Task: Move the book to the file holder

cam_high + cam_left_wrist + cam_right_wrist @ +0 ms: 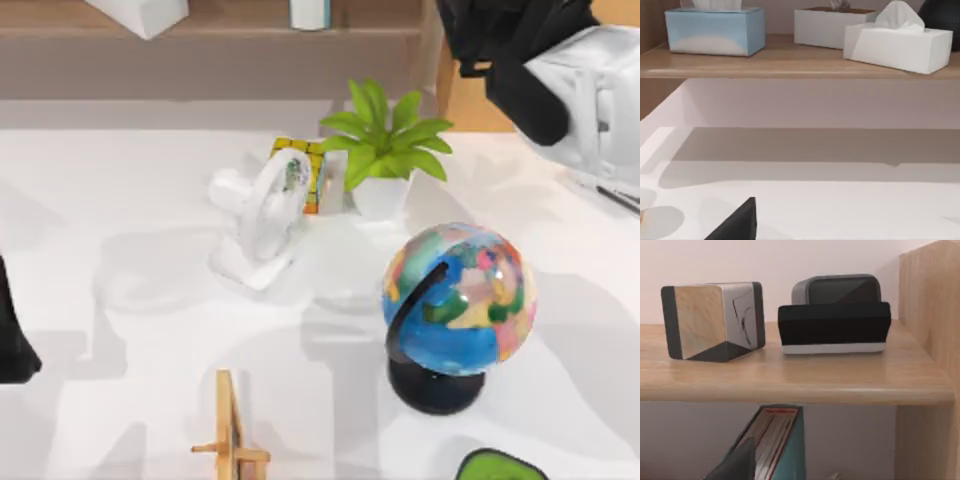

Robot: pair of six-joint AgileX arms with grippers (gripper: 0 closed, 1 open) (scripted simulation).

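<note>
One finger of my right hand (746, 462) lies beside the book (777, 437), low centre under the shelf (790, 380); I cannot tell its grip, so I'd confirm hold before travelling to the file holder.

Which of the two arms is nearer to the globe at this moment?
Right. The right arm is above the table's far right corner, up and right of the globe. The left arm is at the table's left edge, much farther away.
</note>
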